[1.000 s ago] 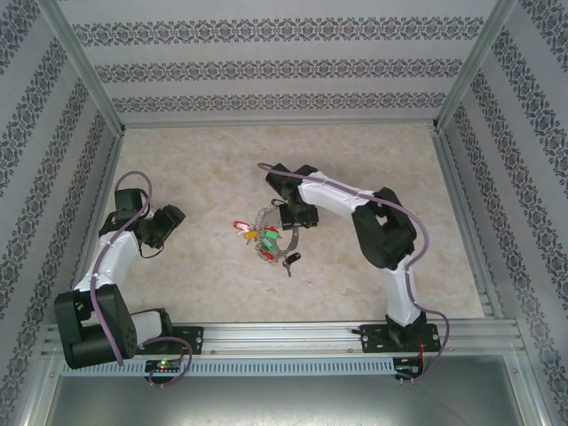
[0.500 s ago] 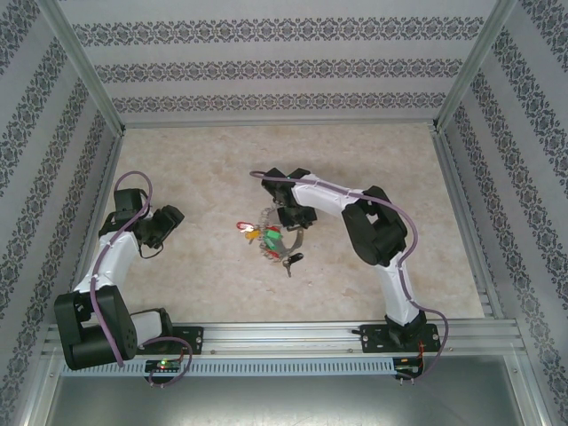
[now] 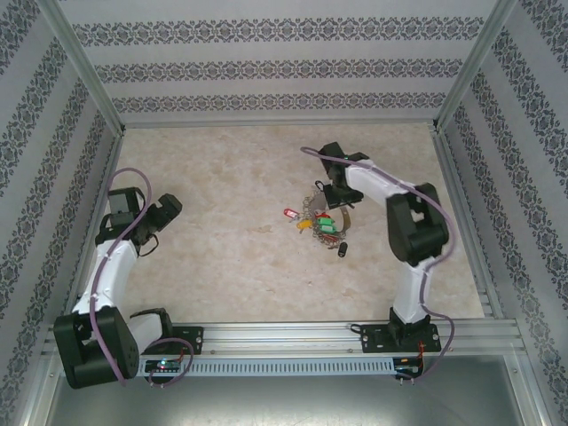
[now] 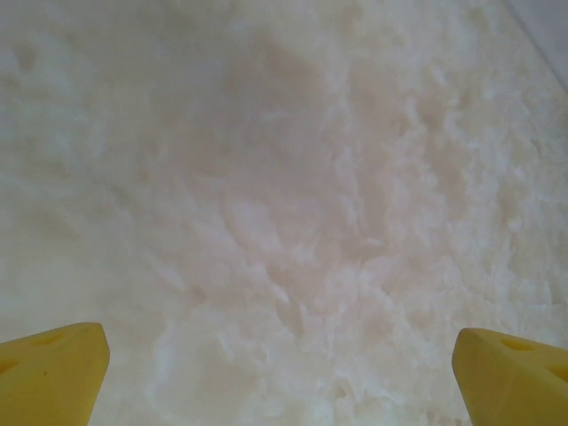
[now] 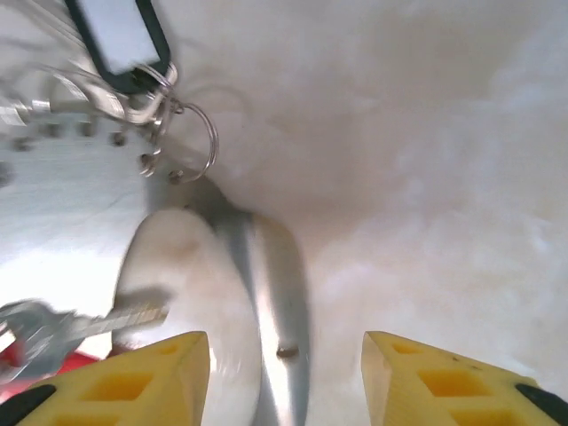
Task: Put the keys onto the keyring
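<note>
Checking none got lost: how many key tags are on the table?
At least 5, bunched together: red tag farthest left, yellow tag beside it, two green tags in the middle, black tag at the near end. Others may be hidden.

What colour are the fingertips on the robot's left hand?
Yellow; the fingertips show best in the left wrist view.

The pale beige, marbled tabletop (image 3: 226, 266) carries 1 heap. Small silver metal keys (image 3: 318, 222) with red, green, yellow and black oblong plastic tags lie just beside the right gripper (image 5: 286, 342), on its near-left side. They are tangled with a thin silver wire keyring (image 3: 312, 204). The same mottled surface lies beneath the left gripper (image 4: 282, 368).
</note>
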### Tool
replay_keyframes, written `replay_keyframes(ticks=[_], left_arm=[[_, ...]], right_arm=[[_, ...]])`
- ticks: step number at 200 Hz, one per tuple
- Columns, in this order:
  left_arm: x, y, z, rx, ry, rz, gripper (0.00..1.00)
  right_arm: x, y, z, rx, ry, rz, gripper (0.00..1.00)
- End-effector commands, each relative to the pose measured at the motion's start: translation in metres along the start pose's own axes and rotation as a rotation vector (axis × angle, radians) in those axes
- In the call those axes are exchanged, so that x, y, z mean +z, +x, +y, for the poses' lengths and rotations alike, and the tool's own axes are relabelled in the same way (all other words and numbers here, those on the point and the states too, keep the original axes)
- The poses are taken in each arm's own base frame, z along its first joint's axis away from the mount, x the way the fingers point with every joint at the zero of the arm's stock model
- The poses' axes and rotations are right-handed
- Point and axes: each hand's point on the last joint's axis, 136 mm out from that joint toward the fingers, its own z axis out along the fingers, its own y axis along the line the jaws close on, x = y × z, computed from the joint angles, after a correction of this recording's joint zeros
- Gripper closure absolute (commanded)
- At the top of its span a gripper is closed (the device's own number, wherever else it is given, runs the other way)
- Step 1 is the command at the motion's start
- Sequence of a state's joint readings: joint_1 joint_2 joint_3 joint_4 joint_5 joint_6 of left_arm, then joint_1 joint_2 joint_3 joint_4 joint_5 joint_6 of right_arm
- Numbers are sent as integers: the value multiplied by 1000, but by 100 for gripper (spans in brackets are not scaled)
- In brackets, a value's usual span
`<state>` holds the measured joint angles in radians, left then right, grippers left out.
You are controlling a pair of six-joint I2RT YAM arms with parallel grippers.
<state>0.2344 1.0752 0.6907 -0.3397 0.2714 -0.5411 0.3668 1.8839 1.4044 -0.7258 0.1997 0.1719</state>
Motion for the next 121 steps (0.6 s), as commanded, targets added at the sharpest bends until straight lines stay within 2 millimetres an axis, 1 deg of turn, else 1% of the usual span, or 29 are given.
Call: replay_keyframes(ticks=[1,2,3,5,6,7,8,9,11,12,17,25,31,32,36,39,40,46,47,54,63,71,83,89,90,93,100,106,121], left_arm=[[-18,-37,-21,208,-3,-174,0],[-19,-38,-21,214,-3,-181,0],[-19,-39,-22,220,-3,-185,0],[-20,-40,-23,231,-1,-196,0],[-21,-41,-24,237,0,-203,0],[-21,-42,-25,243,0,-209,0],[-22,-42,-25,248,-1,-217,0],[-22,-43,-25,252,-3,-224,0],[-23,-45,-26,264,-4,-237,0],[-23,-45,-26,269,-5,-244,0],[-24,-48,-28,299,-9,-284,0],[-24,-49,-36,375,20,-337,0],[-22,-45,-43,451,73,-374,0],[-22,-45,-46,462,87,-387,0],[-23,-46,-53,493,135,-440,0],[-21,-43,-54,523,160,-467,0],[-21,-42,-55,532,168,-477,0],[-20,-40,-53,554,179,-528,0],[-19,-40,-52,548,174,-535,0],[-14,-40,-40,504,126,-544,0],[-5,-35,-33,506,91,-495,0],[3,-31,-31,517,86,-463,0],[11,-23,-29,540,102,-468,0],[13,-20,-29,563,106,-481,0],[14,-19,-28,566,104,-481,0],[16,-18,-27,574,96,-481,0],[21,-15,-20,588,63,-476,0],[26,-10,-18,612,54,-467,0],[35,-3,-21,672,78,-468,0]], right_arm=[[-91,-48,3,39,-121,-386,33],[-91,-48,3,39,-121,-386,33],[-98,-50,2,42,-126,-414,28],[-102,-49,1,44,-125,-434,21],[-102,-49,1,44,-125,-434,21],[-104,-49,0,45,-125,-444,17],[-108,-50,0,44,-128,-463,10],[-110,-49,-1,46,-129,-473,6],[-114,-49,-2,49,-129,-495,3],[-119,-51,-4,53,-130,-516,2],[-131,-49,-8,62,-131,-576,2],[-150,-45,-18,88,-126,-682,2],[-161,-41,-25,102,-120,-753,2],[-165,-41,-26,106,-119,-774,2],[-172,-36,-30,107,-111,-819,2],[-174,-33,-35,112,-101,-851,2],[-178,-33,-37,116,-98,-870,2],[-182,-26,-43,111,-82,-934,2],[-180,-24,-44,108,-77,-938,2],[-183,-16,-52,96,-48,-1006,2],[-176,-3,-61,83,-11,-1068,2],[-170,8,-66,63,15,-1108,2],[-157,24,-70,12,44,-1131,2],[-152,29,-76,20,69,-1130,2],[-147,33,-76,22,71,-1118,2],[-139,38,-80,41,80,-1104,2],[-127,45,-88,84,81,-1091,2],[-118,49,-91,91,66,-1082,2],[-97,58,-100,156,50,-1064,2]])
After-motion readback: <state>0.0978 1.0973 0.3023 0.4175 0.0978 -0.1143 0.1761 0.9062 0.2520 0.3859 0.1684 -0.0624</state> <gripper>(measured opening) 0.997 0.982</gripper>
